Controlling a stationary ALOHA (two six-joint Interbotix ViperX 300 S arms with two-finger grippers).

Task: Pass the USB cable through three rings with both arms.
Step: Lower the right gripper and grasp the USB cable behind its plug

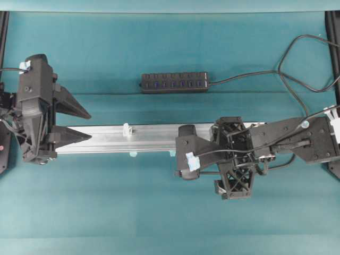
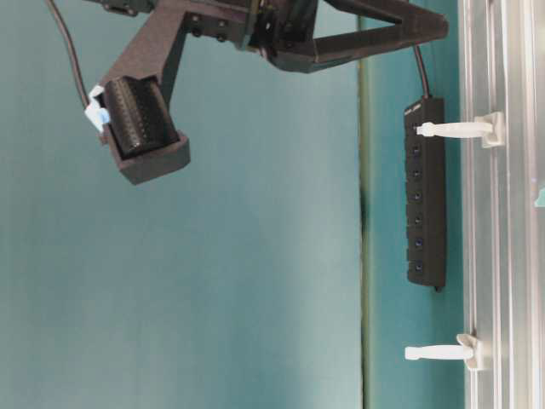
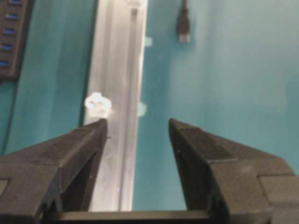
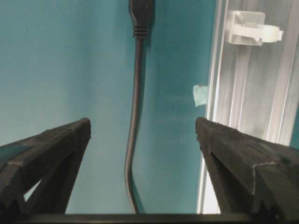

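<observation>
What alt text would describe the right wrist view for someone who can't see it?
The right hand is open above the teal table, and the black cable runs untouched between its fingers. A silver rail with one whitish ring runs along the right.

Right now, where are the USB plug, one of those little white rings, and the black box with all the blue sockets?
USB plug [image 4: 141,14]: right wrist view, on the plug's black body.
White ring [image 4: 254,31]: right wrist view, on the loop's band.
USB hub [image 1: 175,82]: overhead view, middle of its top face.
</observation>
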